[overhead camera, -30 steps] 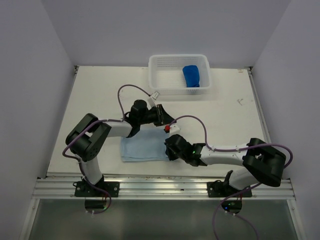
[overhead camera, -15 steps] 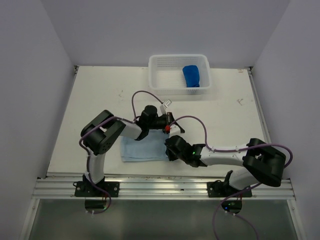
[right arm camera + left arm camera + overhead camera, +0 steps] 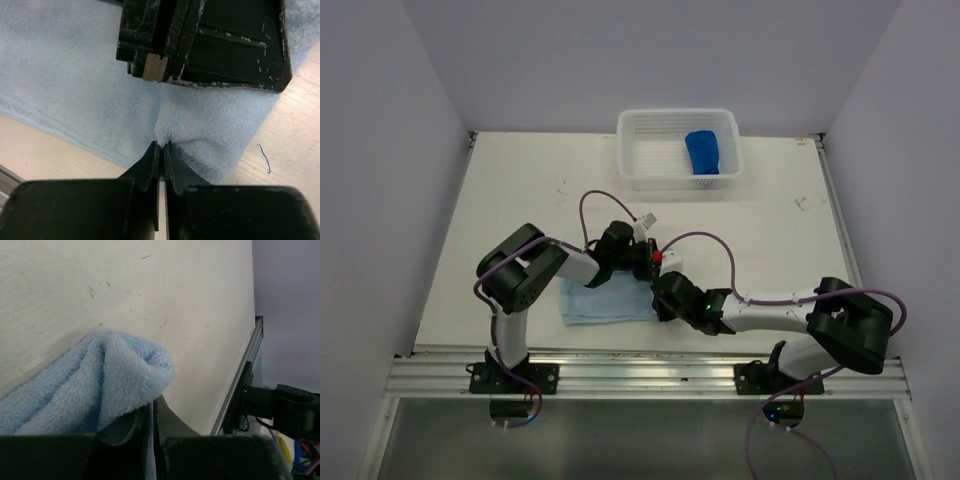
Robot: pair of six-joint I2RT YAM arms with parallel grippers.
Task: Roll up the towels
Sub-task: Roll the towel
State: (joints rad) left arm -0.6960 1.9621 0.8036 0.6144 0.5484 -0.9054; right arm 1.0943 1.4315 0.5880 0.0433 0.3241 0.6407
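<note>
Two towels are out, and one basket holds one of them. The dark blue towel (image 3: 703, 152) sits bunched inside the white perforated basket (image 3: 632, 148), toward the basket's right end. The basket itself stands at the far side of the table (image 3: 520, 190).

One pale blue towel (image 3: 600, 300) lies flat on the table well in front of the basket, on the near side and a little to the basket's left. Its right end is where both arms meet.

Two grippers work that end, side by side, the right one on the side further from the basket. The left gripper (image 3: 151, 407) has its two fingers pressed nearly together on a raised fold of the pale blue towel. In the left wrist view the cloth humps up just ahead of the fingertips, and a thin strip of blue shows between them. The right gripper (image 3: 163, 147) has its two fingers drawn tight together on the same towel, near the edge that faces away from the basket. The terry puckers into a small crease right at the tips. Just beyond that crease, the dark block of the left gripper rests on the cloth.
</note>
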